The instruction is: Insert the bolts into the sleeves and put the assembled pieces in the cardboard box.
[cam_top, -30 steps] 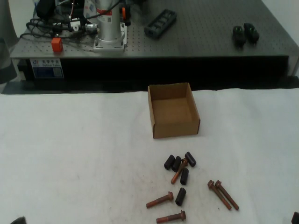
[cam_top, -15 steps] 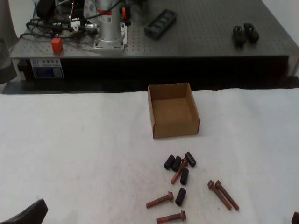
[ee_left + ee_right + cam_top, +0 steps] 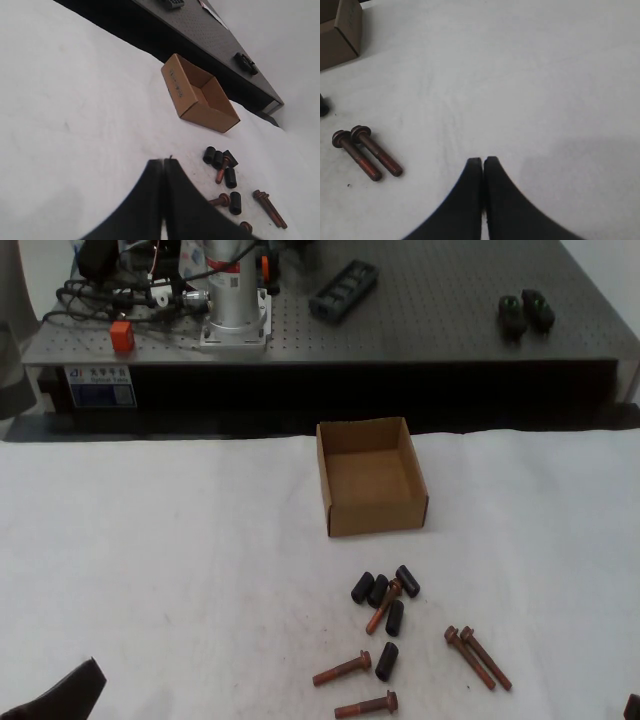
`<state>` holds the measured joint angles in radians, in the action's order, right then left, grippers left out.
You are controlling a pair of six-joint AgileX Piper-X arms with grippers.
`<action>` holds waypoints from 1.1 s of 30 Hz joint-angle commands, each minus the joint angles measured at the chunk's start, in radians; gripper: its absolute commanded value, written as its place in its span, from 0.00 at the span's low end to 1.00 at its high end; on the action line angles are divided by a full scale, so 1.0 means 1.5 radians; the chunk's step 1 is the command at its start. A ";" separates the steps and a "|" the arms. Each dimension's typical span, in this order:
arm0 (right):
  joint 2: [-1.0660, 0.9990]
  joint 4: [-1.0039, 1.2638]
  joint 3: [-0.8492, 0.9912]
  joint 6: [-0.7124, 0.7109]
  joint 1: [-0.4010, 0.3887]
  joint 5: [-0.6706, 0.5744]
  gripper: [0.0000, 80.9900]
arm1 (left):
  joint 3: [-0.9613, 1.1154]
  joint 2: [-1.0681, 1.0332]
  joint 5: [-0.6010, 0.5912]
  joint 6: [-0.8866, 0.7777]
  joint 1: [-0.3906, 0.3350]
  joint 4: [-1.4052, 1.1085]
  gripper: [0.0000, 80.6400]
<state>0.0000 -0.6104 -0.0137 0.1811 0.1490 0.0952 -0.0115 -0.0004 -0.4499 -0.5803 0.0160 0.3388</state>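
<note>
Clearly nothing is assembled: bolts [image 3: 342, 670] and sleeves [image 3: 386, 661] are lying loose, box [image 3: 378, 516] sitting empty, left gripper [image 3: 164, 162] and right gripper [image 3: 483, 161] both pinching together on nothing.

Left arm [image 3: 62, 695]: risen into the worktop's near-left corner, from a mere sliver one second ago; barely shifted since the half-second mark.

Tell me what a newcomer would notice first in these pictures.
The open cardboard box stands empty mid-bench on the white cloth. Just nearer the arms lie five black sleeves and five copper-coloured bolts, loose and unassembled, two of the bolts side by side on the right. The left pincer and the right pincer are both shut and hold nothing.
</note>
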 commanded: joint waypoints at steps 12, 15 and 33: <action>0.000 0.017 0.009 -0.001 0.000 -0.006 0.00 | 0.008 0.000 -0.006 -0.013 -0.003 -0.013 0.01; 0.000 0.080 0.009 0.050 0.000 -0.050 0.00 | 0.008 0.000 -0.006 -0.013 -0.003 -0.013 0.01; -0.011 0.416 0.009 0.246 0.000 -0.290 0.18 | 0.008 0.000 -0.032 -0.149 -0.002 -0.101 0.01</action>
<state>0.0000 -0.0759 -0.0137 0.5282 0.1490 -0.1774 -0.0115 -0.0004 -0.4535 -0.6763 0.0160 0.2621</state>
